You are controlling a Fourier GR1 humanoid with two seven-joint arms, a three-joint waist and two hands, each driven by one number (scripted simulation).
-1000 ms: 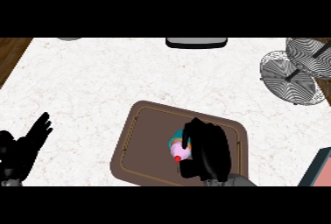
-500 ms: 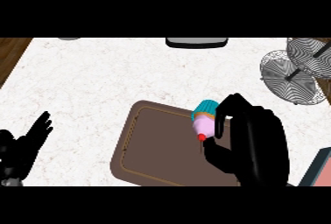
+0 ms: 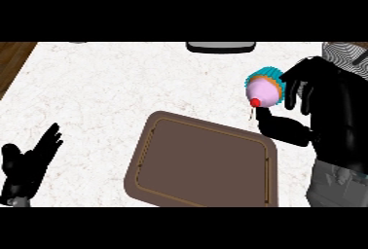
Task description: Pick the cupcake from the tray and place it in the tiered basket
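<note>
One cupcake: the cupcake (image 3: 263, 90) is hanging in the air above the counter, just past the tray's far right corner, clear of the tray and touching only the hand.
Cupcake's axis: it is lying tilted, its teal pleated wrapper pointing up and toward the far right, its pink domed frosting and small red cherry pointing down and toward the near left.
Right hand: the right hand (image 3: 323, 104) is grasping the cupcake, black fingers curling over the wrapper end and the thumb pressing in from below near the cherry.
Left hand: the left hand (image 3: 27, 168) is resting at the view's lower left edge, fingers straight and pointing up, holding nothing.
Tray: the tray (image 3: 147, 165) is sitting flat, a brown rounded rectangle with a raised rim and a thin inset line.
Counter: the counter (image 3: 115, 82) is showing a white, faintly veined stone-like top.
Basket: the tiered basket (image 3: 348, 54) is peeking out behind the right hand at the far right, its wire mesh mostly hidden.
</note>
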